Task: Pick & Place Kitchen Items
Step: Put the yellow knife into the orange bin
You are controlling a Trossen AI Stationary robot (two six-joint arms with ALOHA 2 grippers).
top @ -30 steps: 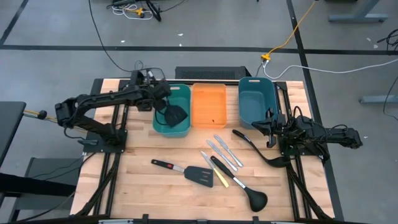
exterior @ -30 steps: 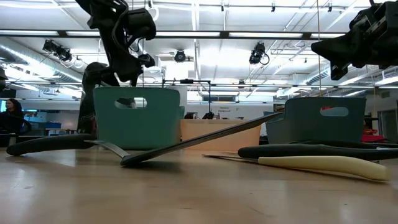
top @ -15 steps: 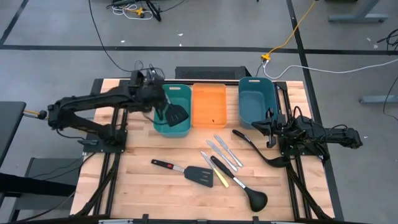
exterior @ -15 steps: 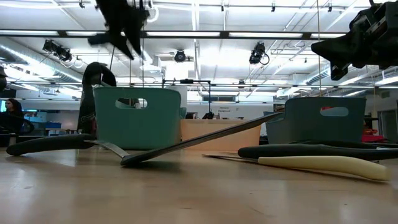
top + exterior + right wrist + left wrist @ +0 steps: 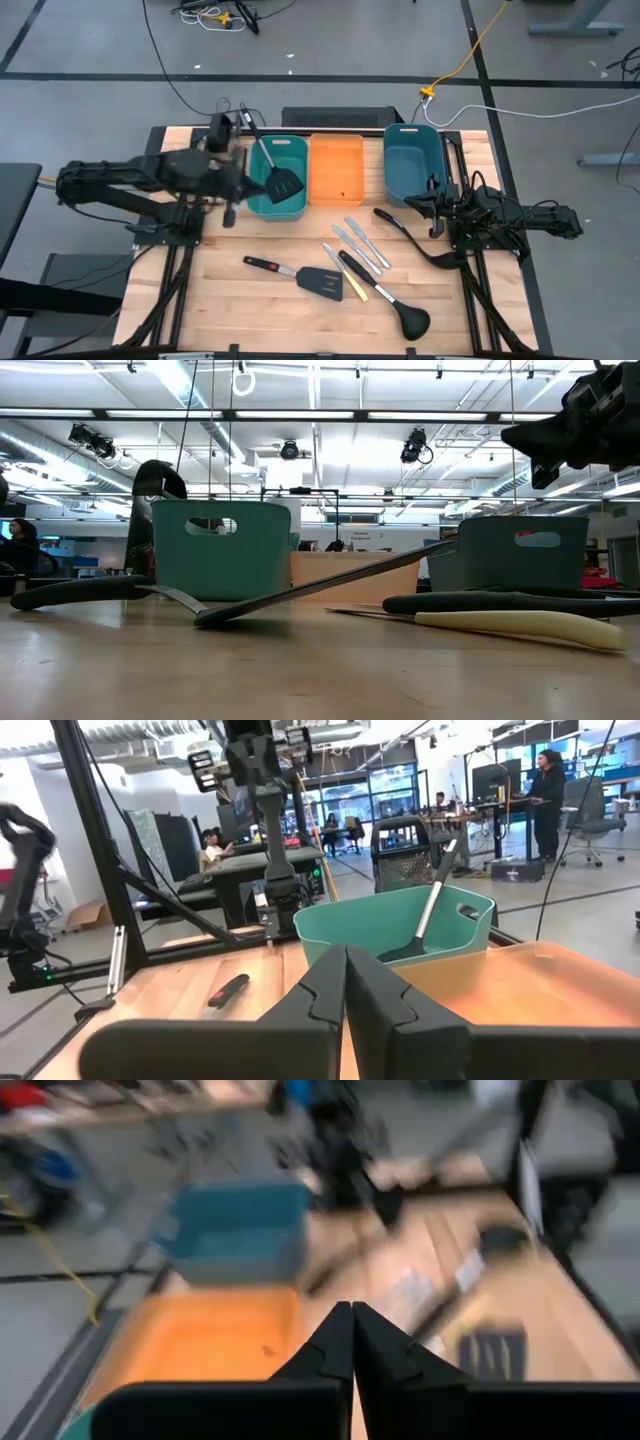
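Released, one spatula [image 5: 277, 172] leans in the teal bin [image 5: 291, 208]; one lies outside.

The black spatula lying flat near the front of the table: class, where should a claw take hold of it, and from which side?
Grip the black spatula on its slim handle, near the red-marked end, coming straight down from above. It lies flat with bare wood on both sides of the handle, while its wide slotted blade sits close to the yellowish stick.
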